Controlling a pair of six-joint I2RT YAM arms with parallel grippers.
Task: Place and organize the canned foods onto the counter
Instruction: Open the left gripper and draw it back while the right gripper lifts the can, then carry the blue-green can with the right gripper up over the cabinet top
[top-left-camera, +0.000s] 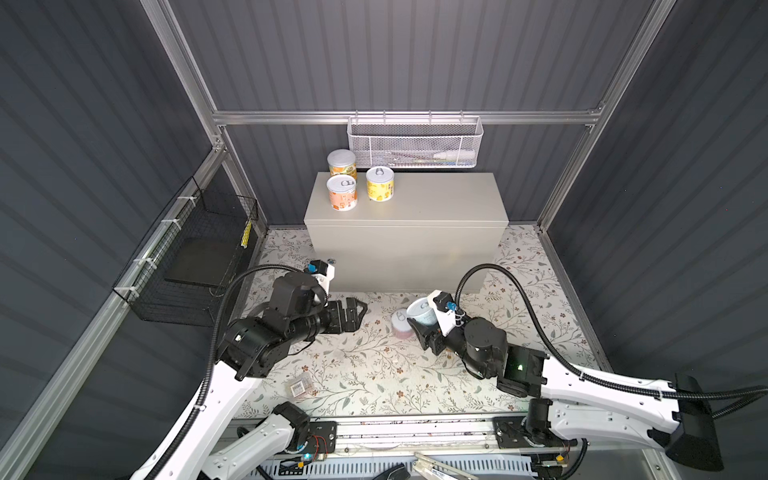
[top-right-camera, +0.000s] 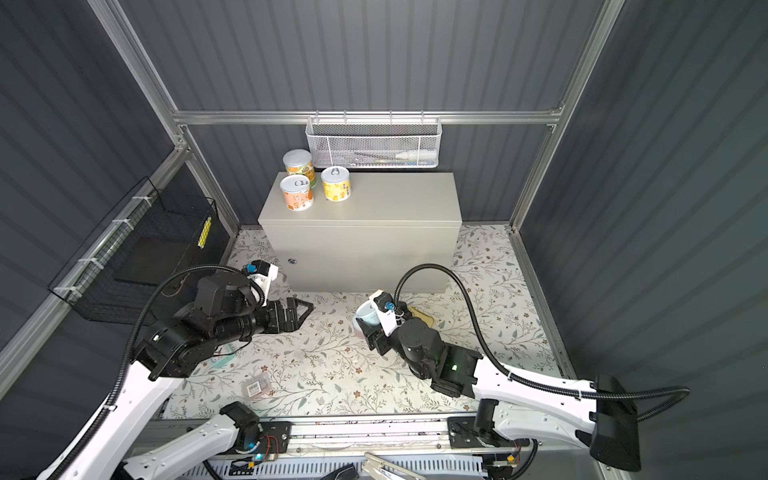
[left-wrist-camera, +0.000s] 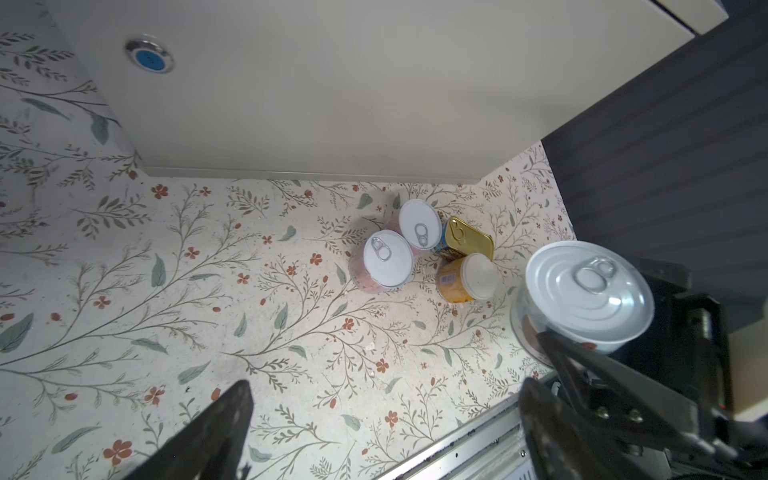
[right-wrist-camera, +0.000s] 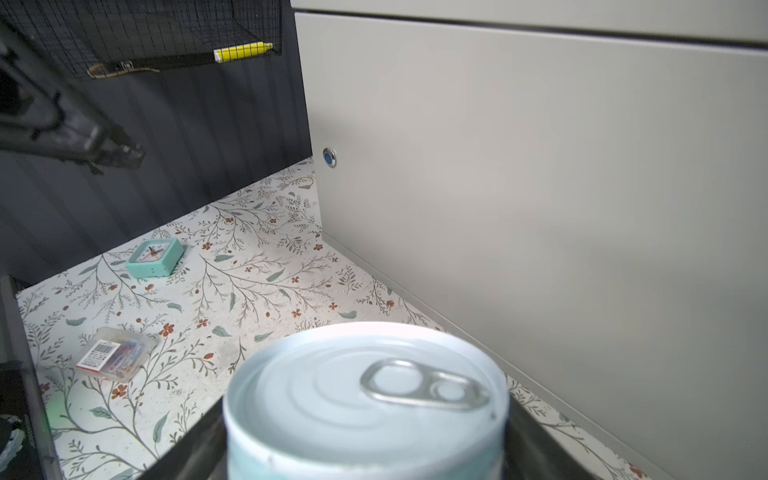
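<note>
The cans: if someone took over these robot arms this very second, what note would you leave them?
Left gripper: jaws open, empty, over the floral mat.
Right gripper: jaws shut on a pale blue can, in front of the counter.
Done: three cans stand grouped at the left end of the counter top.
Left: set the held can up there, then fetch four more clustered on the mat beside the right gripper: two pink cans, a yellow can and the gold tin.
</note>
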